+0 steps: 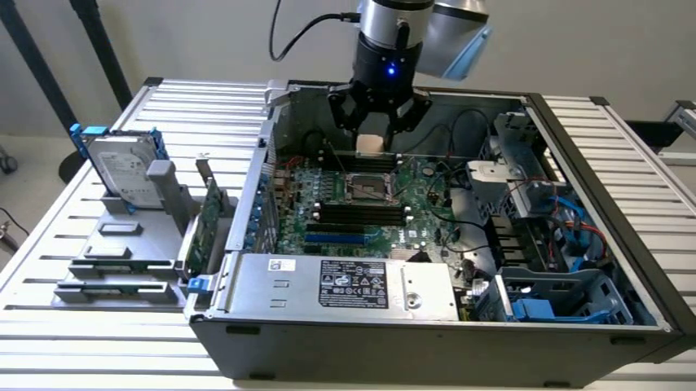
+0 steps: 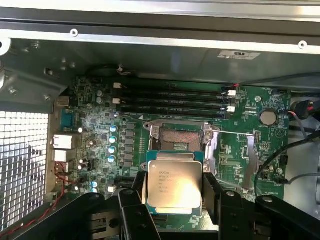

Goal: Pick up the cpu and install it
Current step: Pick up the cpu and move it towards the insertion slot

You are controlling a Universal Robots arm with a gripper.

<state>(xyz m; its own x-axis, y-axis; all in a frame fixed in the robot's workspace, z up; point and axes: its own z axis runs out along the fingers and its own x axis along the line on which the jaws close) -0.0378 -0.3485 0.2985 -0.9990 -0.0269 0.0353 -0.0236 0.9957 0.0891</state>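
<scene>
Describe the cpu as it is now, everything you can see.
The cpu is a thin square chip with a shiny silver-grey metal lid bearing faint print, green rim beneath. It sits level, lid up, clamped on two opposite sides by the black claw, held above the board near the open socket, not seated.

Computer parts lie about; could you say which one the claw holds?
The cpu, the small silver square in the claw above the motherboard; the hard drive and green card stand in the rack outside the case.
</scene>
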